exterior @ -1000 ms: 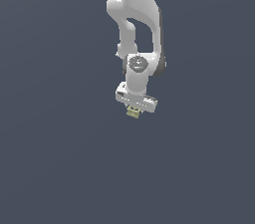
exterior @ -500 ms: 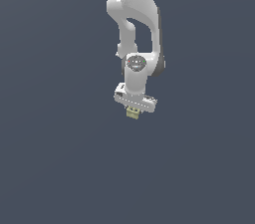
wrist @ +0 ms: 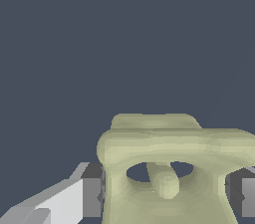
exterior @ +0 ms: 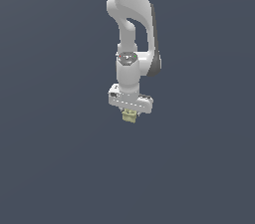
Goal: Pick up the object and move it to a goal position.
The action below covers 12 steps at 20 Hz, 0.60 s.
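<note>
White Panda arm (exterior: pixel 130 34) hanging upright against plain grey, gripper (exterior: pixel 129 116) clamped on the olive-yellow object (wrist: pixel 169 168), fingers (wrist: pixel 92 195) pressing both flanks, dark marks apparently hollows.

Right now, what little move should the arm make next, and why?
Probably keep carrying: the gripper is shut on the olive-yellow object, a finger pressed to each side, with no goal marker visible. I'd keep the grip closed and travel on slowly.

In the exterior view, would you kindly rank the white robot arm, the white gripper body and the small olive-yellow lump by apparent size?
1. White robot arm, largest.
2. White gripper body.
3. Small olive-yellow lump, smallest, narrower than the gripper body.
</note>
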Each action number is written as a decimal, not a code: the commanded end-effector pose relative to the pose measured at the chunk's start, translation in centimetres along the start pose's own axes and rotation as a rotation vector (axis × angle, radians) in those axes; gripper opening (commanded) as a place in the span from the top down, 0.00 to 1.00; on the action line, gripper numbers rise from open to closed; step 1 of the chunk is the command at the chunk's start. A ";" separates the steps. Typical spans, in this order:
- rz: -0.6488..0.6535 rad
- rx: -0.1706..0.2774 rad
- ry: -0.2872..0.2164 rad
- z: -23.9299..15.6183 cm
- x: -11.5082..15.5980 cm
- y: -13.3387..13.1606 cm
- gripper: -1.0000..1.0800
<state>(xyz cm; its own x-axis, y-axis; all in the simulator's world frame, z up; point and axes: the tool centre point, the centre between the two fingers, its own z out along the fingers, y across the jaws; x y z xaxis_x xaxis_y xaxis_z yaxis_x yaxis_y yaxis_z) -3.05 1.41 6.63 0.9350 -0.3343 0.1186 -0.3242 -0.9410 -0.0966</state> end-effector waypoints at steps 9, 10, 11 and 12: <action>-0.076 0.122 0.142 -3.2 5.4 0.9 1.00; -0.083 0.134 0.154 -3.5 5.8 1.0 1.00; -0.090 0.145 0.167 -3.8 6.3 1.0 1.00; -0.097 0.156 0.180 -4.1 6.7 1.1 1.00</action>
<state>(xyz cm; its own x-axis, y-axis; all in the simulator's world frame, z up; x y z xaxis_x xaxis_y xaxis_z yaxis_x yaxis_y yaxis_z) 1.75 -1.72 10.82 0.9202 -0.2678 0.2854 -0.2113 -0.9538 -0.2137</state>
